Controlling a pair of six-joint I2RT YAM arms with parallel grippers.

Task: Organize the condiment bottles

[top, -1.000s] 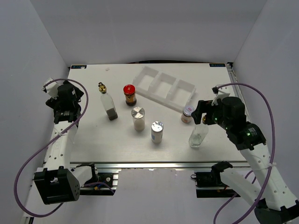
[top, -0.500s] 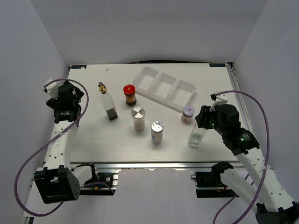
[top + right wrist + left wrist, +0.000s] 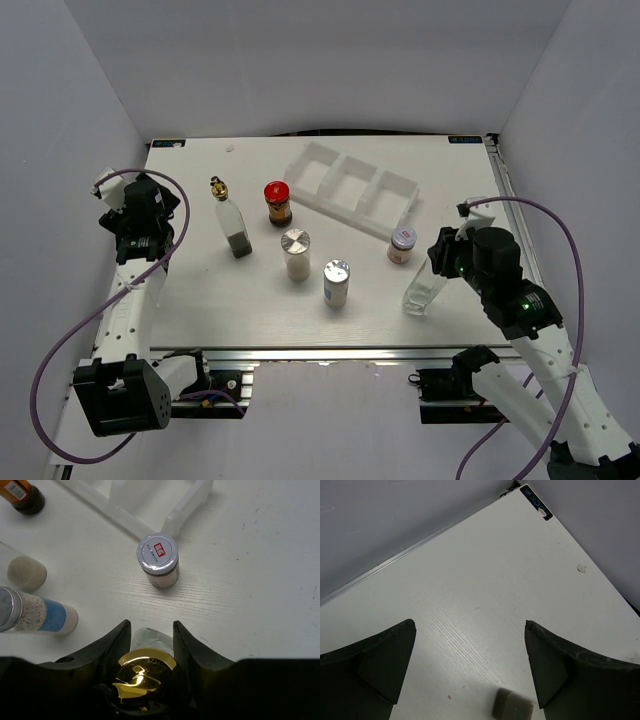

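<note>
Right gripper (image 3: pixel 151 630) was clamped round the near-right glass bottle (image 3: pixel 424 290), tipping it, probably to haul it toward the tray (image 3: pixel 300 168). Left gripper (image 3: pixel 469 630) hung spread apart, idle.

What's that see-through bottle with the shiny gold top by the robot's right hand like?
The clear glass bottle is tall and slim, with a shiny gold spout on top. It stands on the white table, near the front right. The right gripper has a black finger on each side of its top, touching the glass. The silver-lidded jar stands close by, not touching.
</note>
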